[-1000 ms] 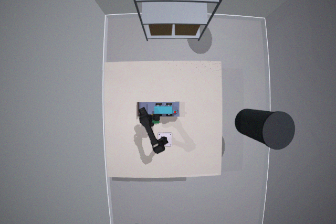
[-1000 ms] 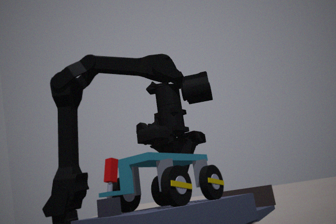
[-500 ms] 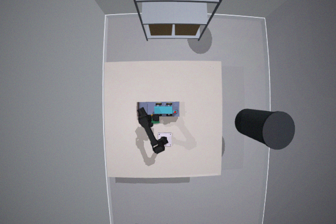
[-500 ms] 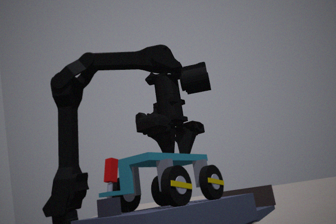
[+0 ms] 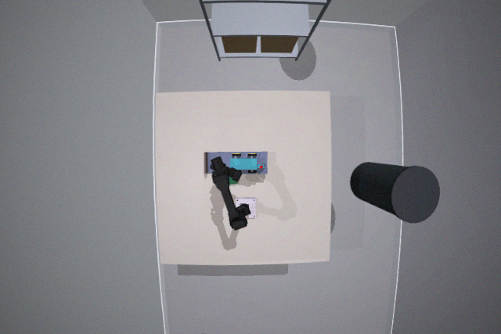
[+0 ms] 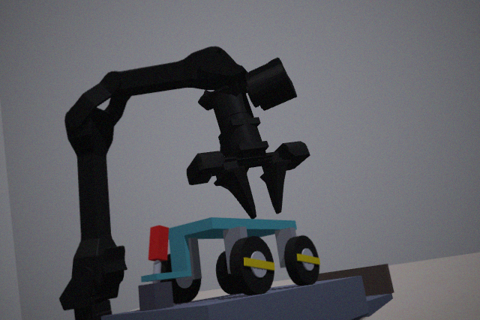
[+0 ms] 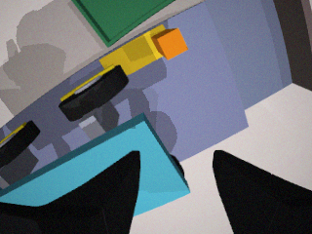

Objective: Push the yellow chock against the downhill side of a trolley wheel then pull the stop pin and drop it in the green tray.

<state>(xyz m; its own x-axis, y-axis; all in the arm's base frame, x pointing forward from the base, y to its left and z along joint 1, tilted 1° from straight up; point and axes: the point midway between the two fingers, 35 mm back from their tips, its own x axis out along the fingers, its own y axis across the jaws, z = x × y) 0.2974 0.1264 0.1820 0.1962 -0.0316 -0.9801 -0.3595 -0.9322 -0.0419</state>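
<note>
The teal trolley (image 5: 239, 163) (image 6: 252, 224) (image 7: 161, 180) stands on the blue-grey ramp (image 6: 290, 294) (image 7: 205, 88). The red-headed stop pin (image 5: 261, 167) (image 6: 158, 243) stands upright in its uphill end. The yellow chock (image 7: 138, 51), with its orange handle (image 7: 171, 44), sits on the ramp at the downhill side of the tray-side front wheel (image 7: 95, 93). No gap between them shows, but the wheel partly hides the contact. My gripper (image 6: 266, 214) (image 7: 176, 158) is partly open and empty, its fingertips above the trolley's level near its downhill end. The chock's rubber base is not visible.
The green tray (image 5: 233, 181) (image 7: 122, 17) lies beside the ramp, on the robot's side, partly hidden by the arm in the top view. A dark brown end board (image 6: 360, 276) (image 7: 294, 39) stands across the ramp's downhill end.
</note>
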